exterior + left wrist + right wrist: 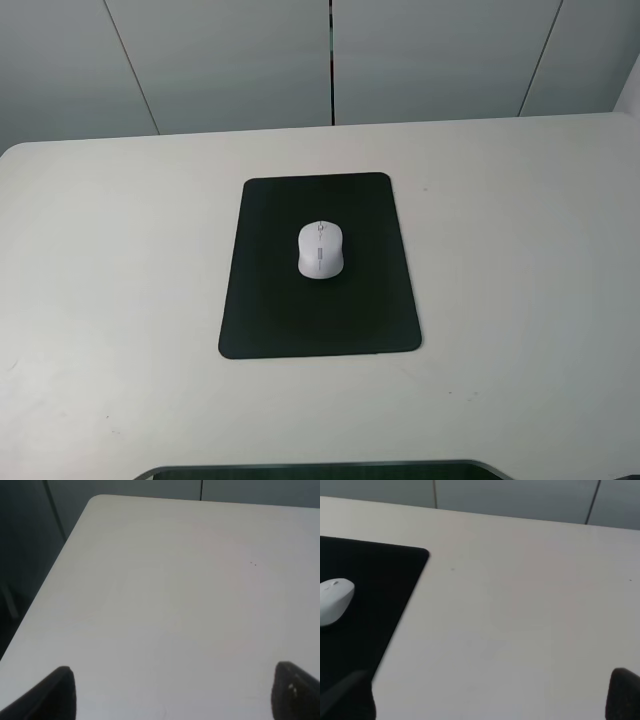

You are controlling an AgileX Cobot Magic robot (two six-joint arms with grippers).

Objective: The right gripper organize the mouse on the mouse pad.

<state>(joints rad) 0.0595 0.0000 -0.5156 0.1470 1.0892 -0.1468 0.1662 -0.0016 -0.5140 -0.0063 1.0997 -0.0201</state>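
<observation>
The mouse pad (320, 266) lies flat near the middle of the surface (520, 250), its long sides running front to back. The mouse (320, 249) sits on the pad, slightly behind the pad's centre and well inside all four edges. In the right wrist view the mouse (334, 601) rests on the pad (370, 595), with bare surface (520, 610) beside it.

White worktop (520, 300) with one black mouse pad (270, 310)

The pad lies flat near the middle; a dark edge at the near rim is unclear.
</observation>
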